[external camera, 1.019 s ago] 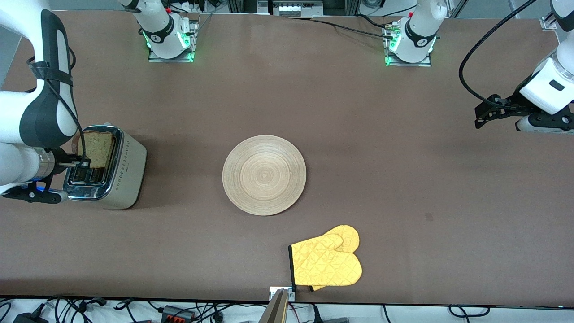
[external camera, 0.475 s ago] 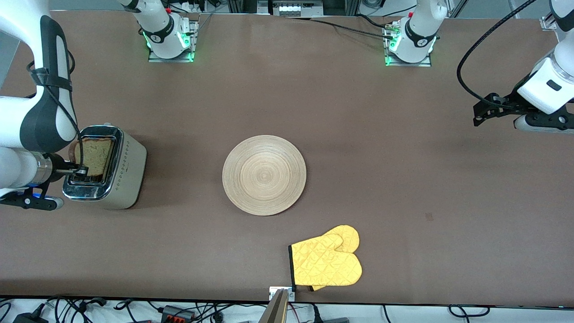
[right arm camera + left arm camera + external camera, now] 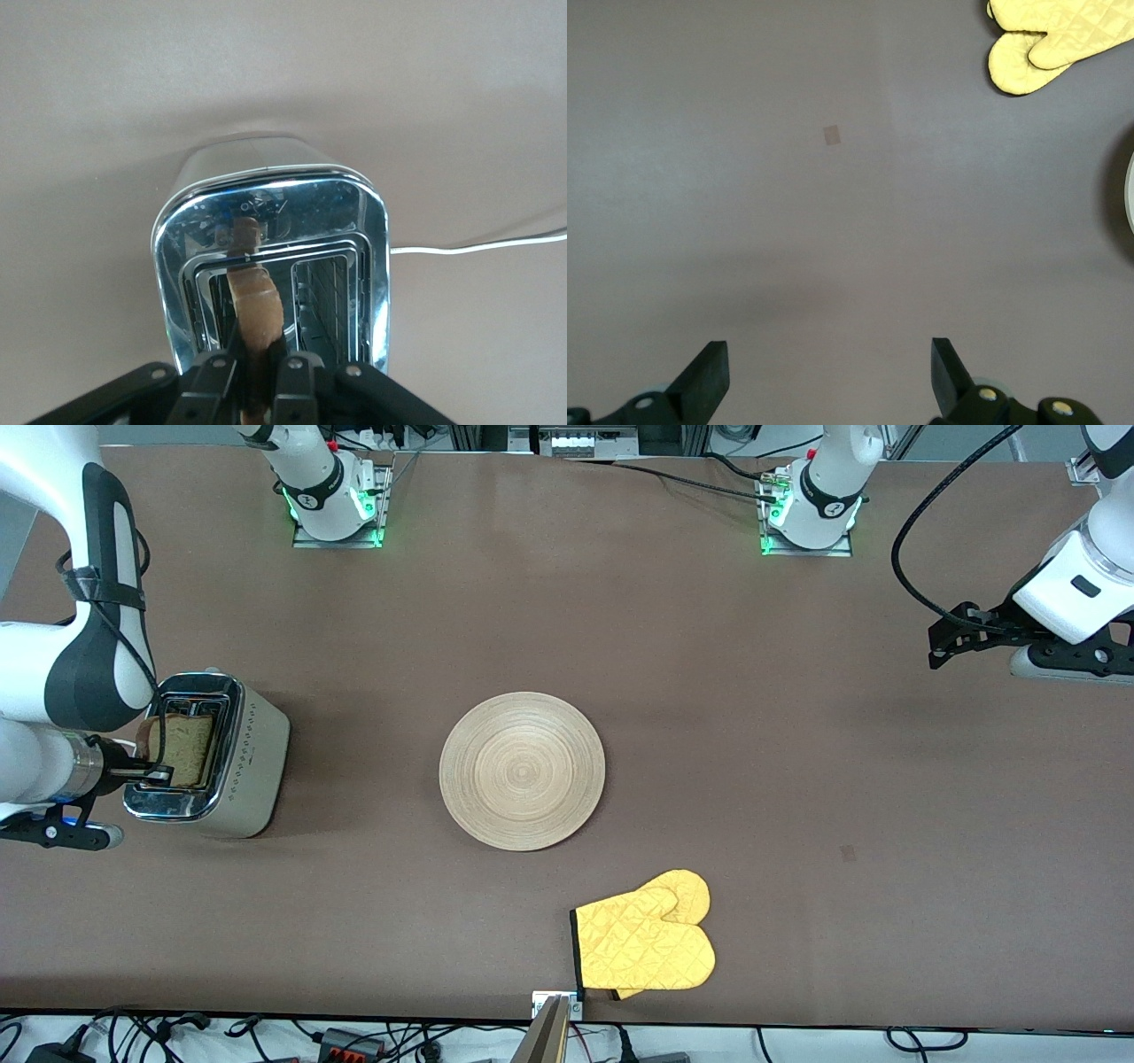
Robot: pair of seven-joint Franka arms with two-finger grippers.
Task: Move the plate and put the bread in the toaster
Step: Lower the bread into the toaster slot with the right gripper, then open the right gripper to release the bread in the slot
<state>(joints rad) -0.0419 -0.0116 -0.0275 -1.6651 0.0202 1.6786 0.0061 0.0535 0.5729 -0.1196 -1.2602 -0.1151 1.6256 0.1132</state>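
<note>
the bread (image 3: pixel 182 748) has been lowered by the right gripper (image 3: pixel 158 772) a little and is now partly sunk in a slot. the left gripper (image 3: pixel 939 657), at the table's left-arm end, has been drawn a little toward the base-side edge.

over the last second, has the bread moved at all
Yes. The bread, held by the right gripper, has sunk lower into the toaster slot; less of it shows above the chrome top.
</note>
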